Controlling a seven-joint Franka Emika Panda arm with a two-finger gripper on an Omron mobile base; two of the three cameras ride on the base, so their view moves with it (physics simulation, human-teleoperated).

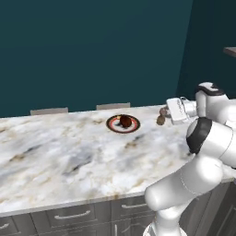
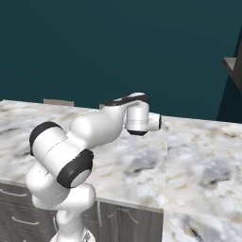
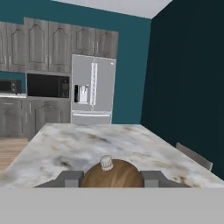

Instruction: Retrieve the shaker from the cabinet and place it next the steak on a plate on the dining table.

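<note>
My gripper (image 1: 162, 115) hovers just above the dining table (image 1: 69, 152), right of the plate (image 1: 123, 124), and is shut on the small brown shaker (image 1: 161, 120). The steak (image 1: 125, 121) is a dark reddish lump on the plate's white centre. The shaker hangs about a plate's width to the right of the plate's rim. In the hand view the shaker's (image 3: 118, 175) brown rounded top and pale knob fill the gap between the two dark fingers (image 3: 70, 178) of the gripper (image 3: 111, 179). In the right base view the arm's wrist hides the hand over the marble dining table (image 2: 189, 160).
Two grey chair backs (image 1: 49, 111) (image 1: 113, 106) stand along the table's far edge against the teal wall. Across the room the hand view has grey panelled wall cabinets (image 3: 43, 43), a microwave (image 3: 48, 85) and a steel fridge (image 3: 93, 89). Grey drawers (image 1: 69, 216) run under the table's near edge.
</note>
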